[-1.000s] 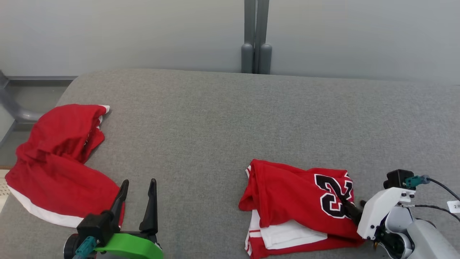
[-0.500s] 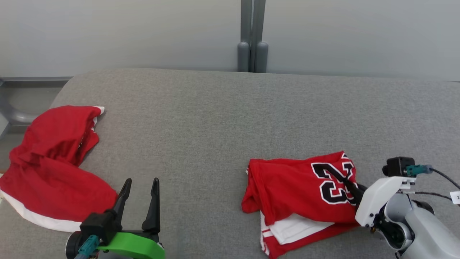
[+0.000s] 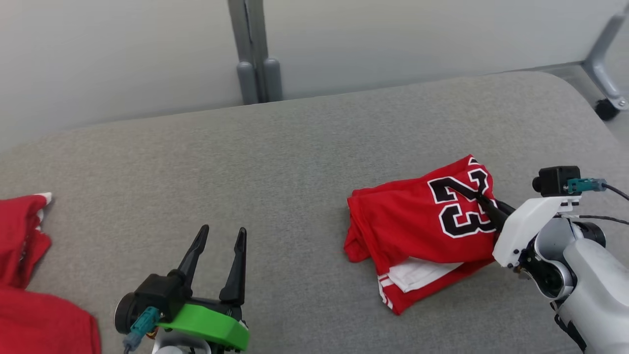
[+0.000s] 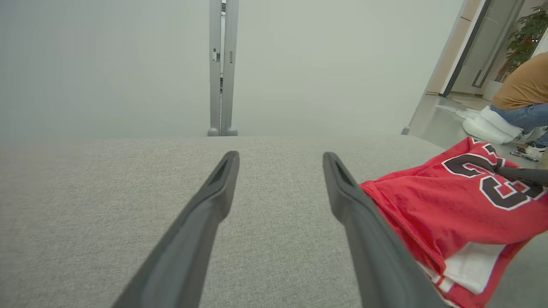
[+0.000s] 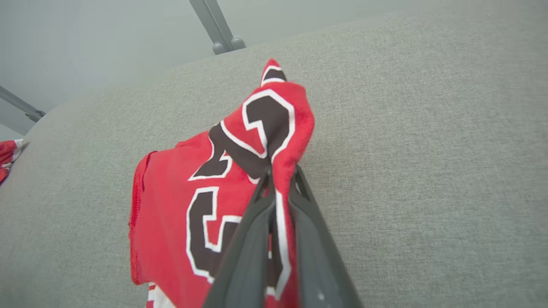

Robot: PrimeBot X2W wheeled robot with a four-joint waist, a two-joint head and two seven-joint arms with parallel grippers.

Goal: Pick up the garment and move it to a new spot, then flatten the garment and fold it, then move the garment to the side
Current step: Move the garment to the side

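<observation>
1. The garment, a red jersey with a black, white-edged "23" and white trim, lies folded on the right part of the grey padded surface. Its right edge is drawn up into a peak, while the rest lies on the padding.
2. The right gripper is clamped on that raised edge. In the right wrist view its dark fingers are pinched together with a thin fold of red cloth and part of the number between them.
3. The left gripper hovers low over bare padding, well to the left of the jersey. Its jaws are spread wide and hold nothing.
4. This looks like the last step, moving the folded jersey to the side, with one arm carrying the cloth and most of the cloth not yet lifted.
5. The grip is the main risk. The bite is narrow and close to the hem, so the fold could slip out once the jersey's full weight hangs from it.
6. The jersey is layered, and the pinch may have caught only the upper layer. If so, the lower part would drag, twist or unroll in transit and spoil the fold.
7. A second red garment lies at the far left of the surface. Setting the jersey down near it could tangle the two.
8. The surface's rounded right end is near, and trailing cloth swung that way could slide off.
9. A person sits in the background, well apart.
</observation>
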